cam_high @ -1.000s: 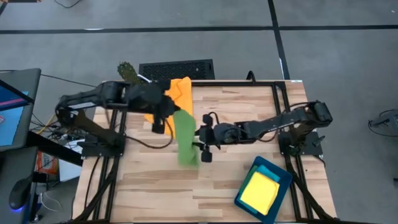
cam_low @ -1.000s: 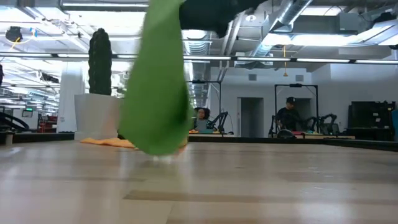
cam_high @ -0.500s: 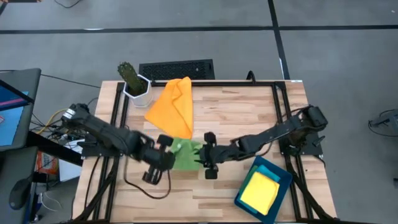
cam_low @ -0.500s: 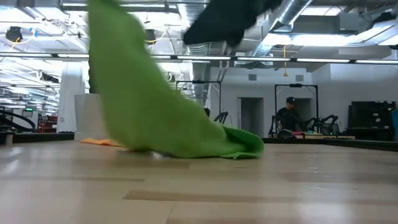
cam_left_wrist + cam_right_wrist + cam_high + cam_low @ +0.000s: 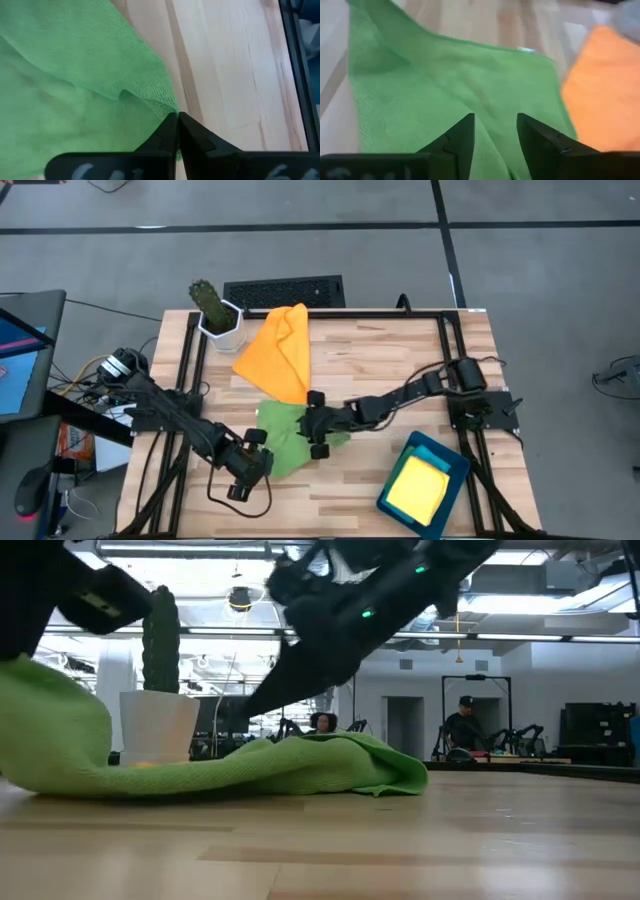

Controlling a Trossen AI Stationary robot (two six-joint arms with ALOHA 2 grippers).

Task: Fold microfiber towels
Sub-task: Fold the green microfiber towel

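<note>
A green microfiber towel (image 5: 285, 435) lies rumpled on the wooden table, near its middle. My left gripper (image 5: 262, 464) is at the towel's near left corner, shut on it. My right gripper (image 5: 306, 425) stands open over the towel's right part, slanting down from the table's right; in the right wrist view its two fingers (image 5: 462, 135) straddle green cloth (image 5: 445, 85). An orange towel (image 5: 280, 348) lies crumpled at the far side, its near tip close to the green one. A yellow towel (image 5: 418, 486) rests folded in the dark teal tray (image 5: 448, 455). My left gripper pinches the green towel's near corner (image 5: 167, 102) between its two fingertips, slanting down from the table's left. That end of the cloth (image 5: 45, 725) is raised a little off the table, while the remainder lies on the wood. My right gripper's fingertips are low over the cloth; I cannot tell whether they touch it.
A potted cactus (image 5: 212, 308) stands at the far left corner, beside a black grille (image 5: 285, 290) at the far edge. The tray sits at the near right corner. Bare wood (image 5: 400, 360) shows at the far right and along the near edge.
The green towel hung upright from my raised grippers a second ago; it now lies on the table. My left gripper has swung down from beside the orange towel toward the near left, staying shut on its corner. My right gripper has sunk over the cloth.
</note>
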